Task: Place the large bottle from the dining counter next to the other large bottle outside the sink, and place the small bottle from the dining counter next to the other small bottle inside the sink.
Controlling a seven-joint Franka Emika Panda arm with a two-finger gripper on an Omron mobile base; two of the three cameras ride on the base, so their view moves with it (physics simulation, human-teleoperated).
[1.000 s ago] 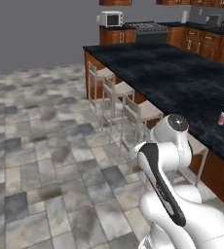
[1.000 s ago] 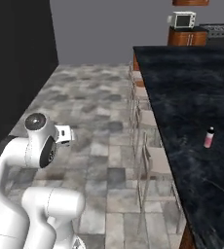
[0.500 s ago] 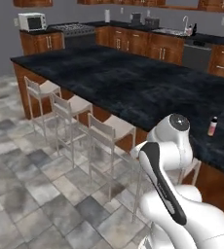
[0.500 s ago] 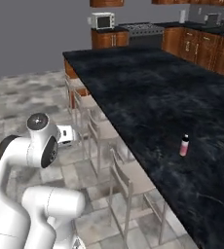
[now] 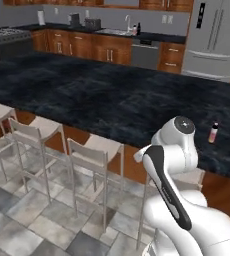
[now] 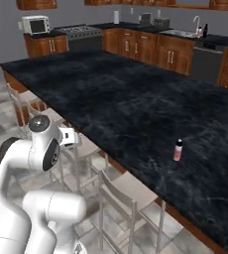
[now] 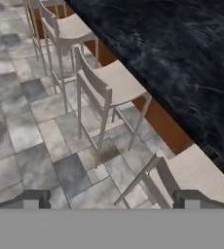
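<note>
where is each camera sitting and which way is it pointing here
Left base view: behind the arm's left, facing the dining counter; the arm rises lower right.
Right base view: behind its right, same counter; arm lower left.
Hand view: on the hand, looking down at stools and floor; open tool at the bottom.
Both base views share the small bottle.

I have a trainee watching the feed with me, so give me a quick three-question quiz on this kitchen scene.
1. True or false: the small pink bottle with a dark cap stands upright on the black marbled dining counter.
2. What does the two-finger gripper look down on in the hand view? A) the sink B) pale wooden stools on the grey tiled floor C) the steel fridge
3. Fill in: the gripper's jaws stand ____ and hold nothing.

Key: 1 true; 2 B; 3 open.
</note>
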